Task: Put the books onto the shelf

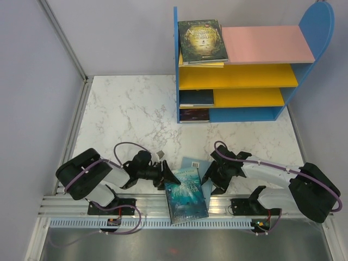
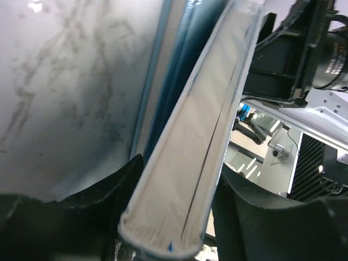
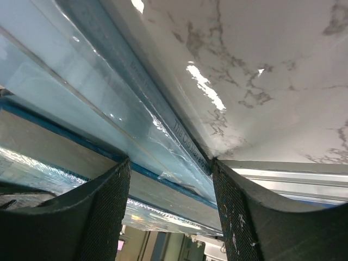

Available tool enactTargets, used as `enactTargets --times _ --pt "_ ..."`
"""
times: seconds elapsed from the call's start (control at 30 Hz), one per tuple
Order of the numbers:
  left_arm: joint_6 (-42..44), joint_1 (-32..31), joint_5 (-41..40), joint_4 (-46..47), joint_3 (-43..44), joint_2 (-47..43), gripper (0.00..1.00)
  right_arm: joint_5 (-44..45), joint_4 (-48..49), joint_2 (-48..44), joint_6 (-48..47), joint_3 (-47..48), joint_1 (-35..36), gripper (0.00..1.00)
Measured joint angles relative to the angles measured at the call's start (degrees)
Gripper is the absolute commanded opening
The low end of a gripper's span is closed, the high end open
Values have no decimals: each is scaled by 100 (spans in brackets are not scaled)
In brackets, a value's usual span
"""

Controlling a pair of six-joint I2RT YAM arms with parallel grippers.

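Note:
A teal-blue ocean book [image 1: 186, 198] lies tilted at the table's front edge, partly over a light blue book [image 1: 194, 162]. My left gripper [image 1: 172, 178] is shut on the teal book's left edge; its page block [image 2: 190, 163] fills the jaws [image 2: 179, 179]. My right gripper [image 1: 209, 177] is at the right edge, its jaws [image 3: 169, 163] around both books, not yet closed on them. The shelf [image 1: 266, 43] stands at the back right, holding a dark green book [image 1: 202, 41], a yellow one [image 1: 202, 65], a navy one [image 1: 197, 98] and a dark one [image 1: 194, 115].
The marble table [image 1: 125, 114] has grey walls at the left and back. A metal rail [image 1: 152, 206] runs along the near edge, under the teal book's front corner. Both arm bases are bolted there.

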Motion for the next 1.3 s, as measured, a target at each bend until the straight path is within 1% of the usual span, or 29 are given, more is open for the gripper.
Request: enactTargets --times 0.13,0.2,0.3,0.4,0.5,0.7,0.73,0.77,0.8,0.83,0.93,1.0,1.1,1.23,1.3 --pt "-52 -24 -238 -151 9 -398 2 -46 136 -76 15 -48 37 70" --pt "-66 -22 -389 -459 55 -734 2 -74 203 -118 17 -107 101 70" --pt "-2 -57 -629 -1357 439 -1458 2 -28 260 -125 -52 -52 205 72" --pt "361 -55 -909 -2186 874 -2153 2 131 138 -118 -227 57 289 72" --pt "577 -35 -1102 -2632 1049 -2684 2 330 -48 -114 -411 192 328 72" --pt "820 -22 -1172 -3222 1178 -2900 2 946 -212 -94 -754 570 221 73" --pt "868 -13 -1196 -3386 1207 -2931 2 1001 -297 -107 -822 662 164 75" --pt "925 13 -1209 -3600 1252 -2968 2 1069 -382 -133 -903 774 81 86" --pt "979 57 -1207 -3812 1314 -3001 2 1123 -437 -203 -1003 870 -31 93" --pt "1027 133 -1196 -3987 1384 -3025 2 1196 -483 -341 -1099 968 -149 98" --pt "1069 658 -990 -4284 1532 -3143 2 1314 -463 -962 -1412 1215 -435 98" --pt "1047 1139 -822 -4271 1543 -3261 2 1272 -216 -1447 -1517 1263 -503 98" --pt "935 1749 -651 -4113 1543 -3331 2 975 472 -1930 -1484 1126 -511 98" --pt "654 1976 -452 -3794 1543 -3316 2 431 1860 -2133 -1130 332 -509 98" --pt "485 1980 -308 -3598 1543 -3316 2 273 2205 -2083 -977 -59 -509 98"
